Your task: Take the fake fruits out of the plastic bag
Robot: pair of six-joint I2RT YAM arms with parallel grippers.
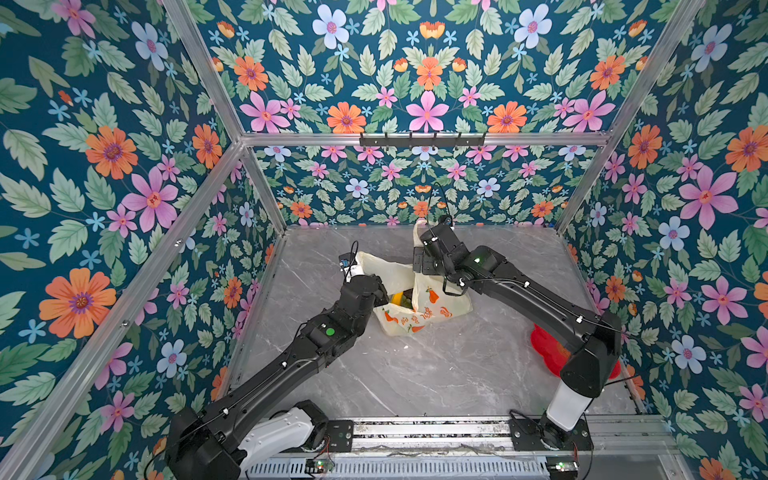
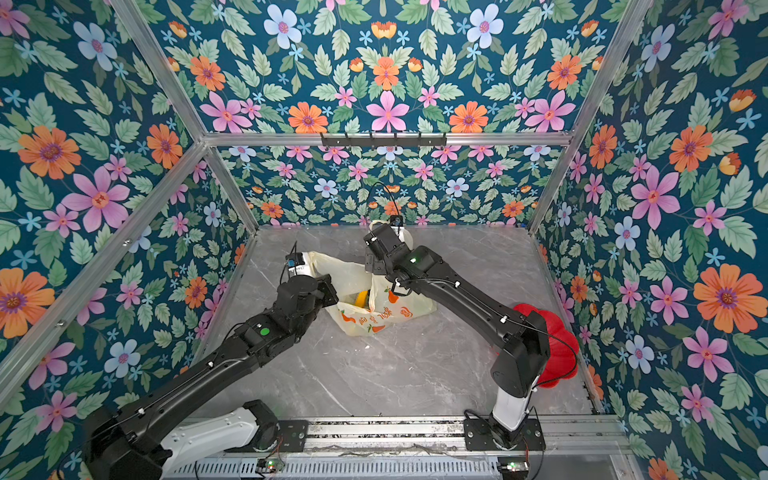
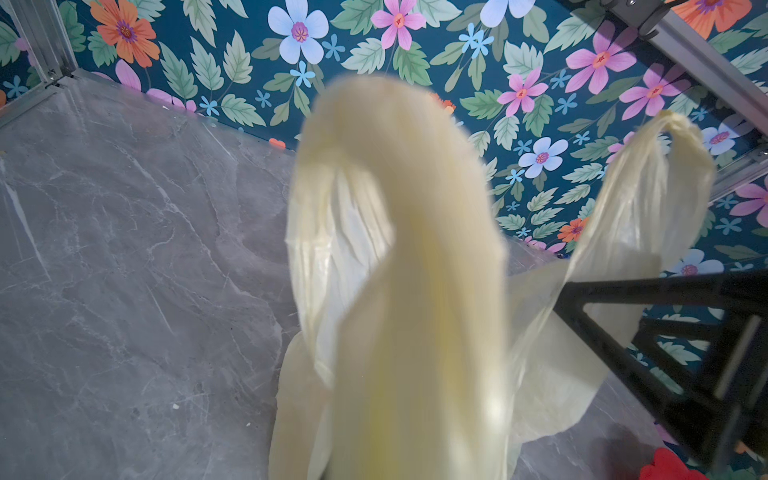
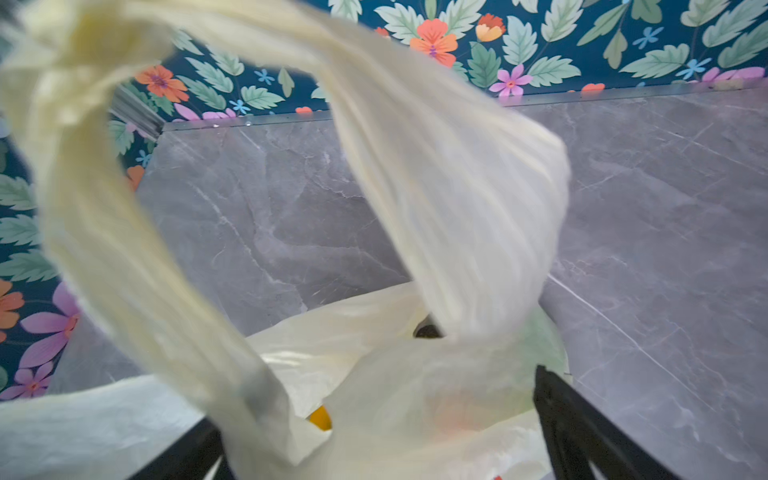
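Holding the mouth open, that's the game here! The left jaws are pressed together, pinching one loop handle point(image 3: 395, 216) of the plastic bag point(image 1: 436, 309). In the left wrist view the film hangs in loose folds from them. I'd say that grip keeps this side of the bag lifted so the opening cannot slump shut.

Across the bag, the right jaws stand spread wide, one on each side of the root of the other handle point(image 4: 104, 232), which loops up slack beyond them. Nothing is clamped there yet. Below and between those spread jaws the bag's mouth gapes, and there they are, the fake fruits point(image 4: 320, 417), showing as a sliver of yellow-orange just under the film. In both top views a yellow fruit point(image 1: 397, 298) peeks out between the two sets of jaws, well inside the bag.

The bag itself sits on the worktop point(image 1: 457, 374), its printed side sagging on the right jaws' side. No fruit is out, so by my reckoning the task is barely begun. Far behind the right jaws, back by that arm's base, waits a red dish point(image 1: 540, 345). It looks a likely landing spot, though that is my guess. The risk is that thin film bunches between the spread jaws, and a close could catch bag rather than fruit.
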